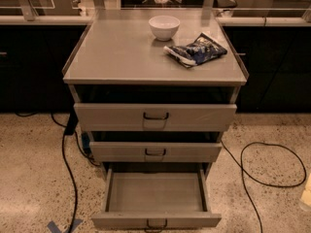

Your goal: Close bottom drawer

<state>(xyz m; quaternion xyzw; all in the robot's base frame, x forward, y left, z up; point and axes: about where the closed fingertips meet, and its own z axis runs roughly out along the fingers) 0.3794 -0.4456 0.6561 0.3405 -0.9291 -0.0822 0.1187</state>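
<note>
Metal, empty bottom drawer [155,194] likely slides lightly when pushed on its flat front; gripper [306,194] low at right edge, whether open I cannot tell.
</note>
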